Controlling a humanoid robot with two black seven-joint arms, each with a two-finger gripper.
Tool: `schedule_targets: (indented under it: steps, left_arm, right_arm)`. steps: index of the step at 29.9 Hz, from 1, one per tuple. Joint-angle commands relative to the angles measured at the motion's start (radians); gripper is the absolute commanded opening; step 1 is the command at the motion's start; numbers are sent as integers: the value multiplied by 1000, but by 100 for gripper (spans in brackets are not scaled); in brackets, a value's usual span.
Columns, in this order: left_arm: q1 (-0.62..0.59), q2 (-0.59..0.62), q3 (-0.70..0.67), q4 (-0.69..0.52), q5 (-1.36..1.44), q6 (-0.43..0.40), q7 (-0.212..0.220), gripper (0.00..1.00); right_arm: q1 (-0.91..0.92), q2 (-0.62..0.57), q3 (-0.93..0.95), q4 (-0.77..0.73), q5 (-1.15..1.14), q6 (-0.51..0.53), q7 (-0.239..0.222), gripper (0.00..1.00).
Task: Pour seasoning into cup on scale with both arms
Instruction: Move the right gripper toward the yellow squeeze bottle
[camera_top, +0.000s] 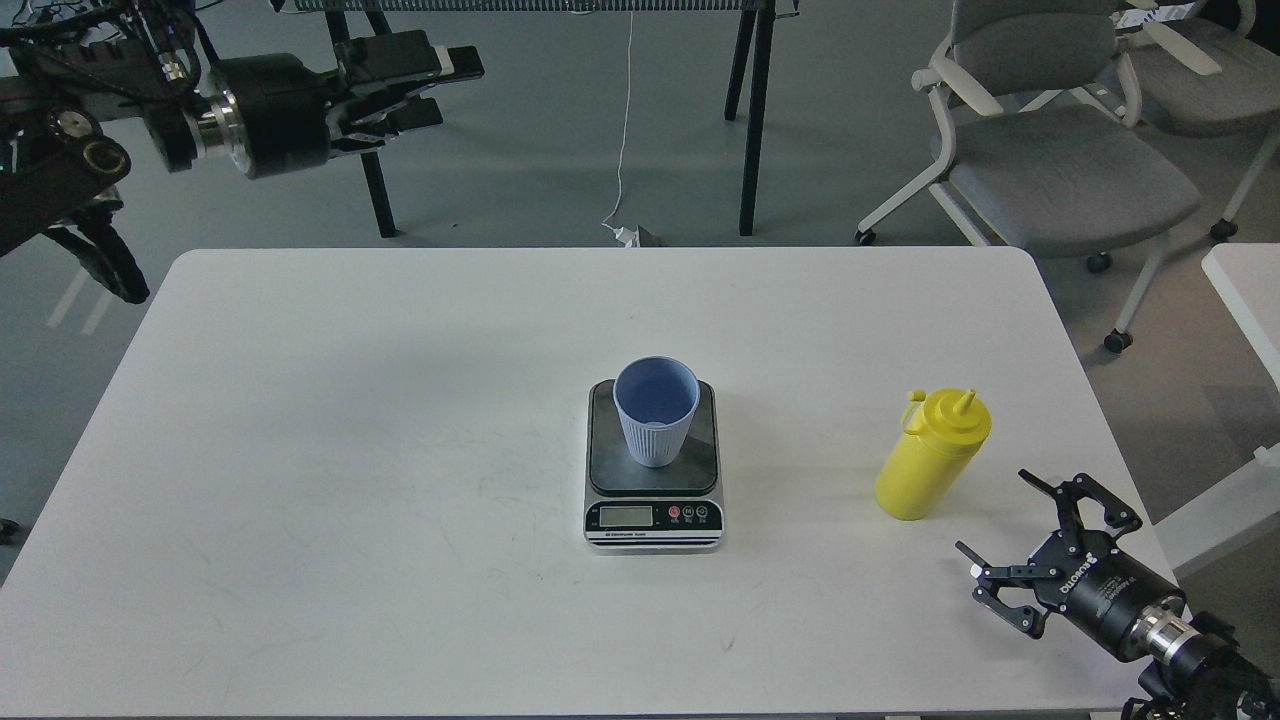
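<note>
left gripper (440, 85) hung high at upper left, off the table, black blocky fingers pointing right, a wide gap between them, holding nothing. smooth white table (300, 400) with rounded corners. scale (653, 470) sat at centre, flat rectangle, dark grey matte plate, silver front with lcd and round buttons. cup (655, 410) stood upright on the plate's middle, light blue plastic, tapered, ribbed wall, inside looked bare. seasoning (930, 455) stood upright well right of the scale, glossy yellow squeeze bottle, pointed nozzle, small tethered cap at its left. right gripper (1005, 530) low at the bottom right, near the bottle, not touching, thin claw fingers spread wide apart. grey padded chairs (1060, 170) behind.
</note>
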Motion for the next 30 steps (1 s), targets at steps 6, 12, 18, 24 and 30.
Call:
schedule_targets:
  steps: [6,12,18,24,30]
  left_arm:
    - [-4,-32,21,1,5,0,0,99]
    - [-4,-32,23,1,7,0,0,99]
    - [2,-32,23,1,7,0,0,99]
    - [8,-35,21,1,39,0,0,99]
    - [11,-46,21,1,49,0,0,99]
  right_arm:
    - [-3,6,34,8,-11,0,0,100]
    - [0,59,37,7,-60,0,0,100]
    - [-9,42,35,-6,-60,0,0,99]
    - [-12,7,34,-16,-66,0,2,99]
    - [-12,-109,37,-47,-65,0,5,100]
